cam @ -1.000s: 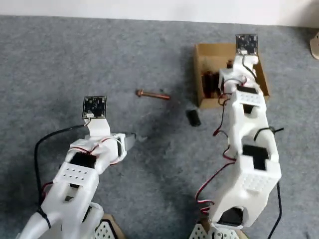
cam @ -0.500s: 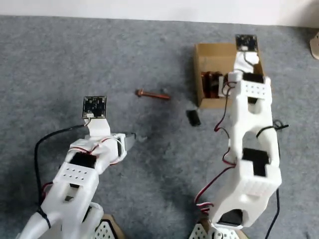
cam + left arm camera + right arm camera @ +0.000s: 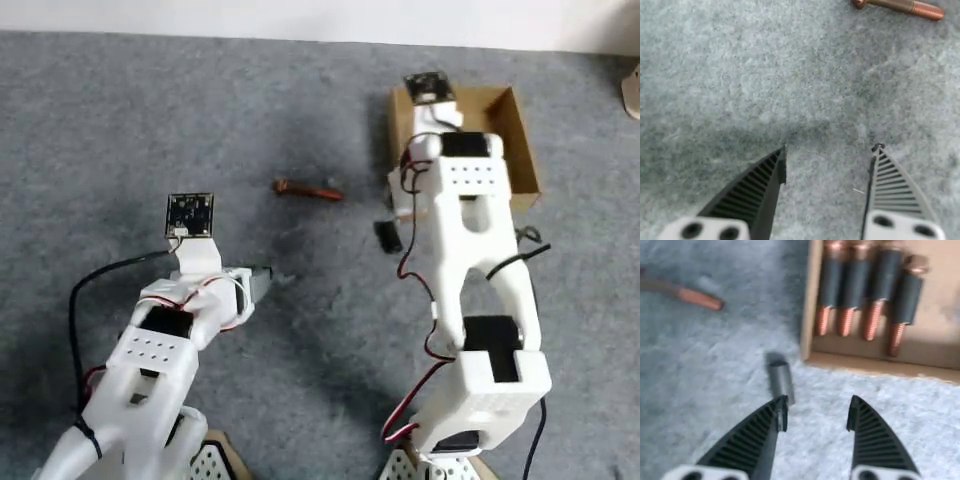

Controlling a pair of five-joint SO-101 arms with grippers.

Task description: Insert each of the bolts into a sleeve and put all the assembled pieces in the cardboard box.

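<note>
While four assembled pieces [image 3: 867, 287], each a copper-coloured bolt pushed through a dark grey cylindrical sleeve, already lay side by side in the shallow brown cardboard box [image 3: 525, 140], I judged the job mostly done but not finished. One pair was left. The last bare copper bolt [image 3: 308, 189] lay flat on the grey felt-like table cover [image 3: 120, 120], a little above the middle of the high view and well apart from the box's left wall. The last loose dark grey sleeve [image 3: 388, 236] lay on the cover just below the box's lower left corner, between the bolt and the box and touching neither.

In my right wrist view the four pieces sat at the upper right, their threaded ends pointing down the frame toward the box's near wall.

My right gripper [image 3: 815, 415] hung released, jaws spread with nothing between them. The loose sleeve sat just beyond the tip of one jaw, left of the frame's centre. My left gripper [image 3: 829, 150] was partly open and held nothing. It sat low over bare cover, with the bolt at the top right edge of its wrist view, well apart from its tips.

What remained, as I judged it, was to seat that bolt in that sleeve and lay the fifth piece in the box beside the other four.
</note>
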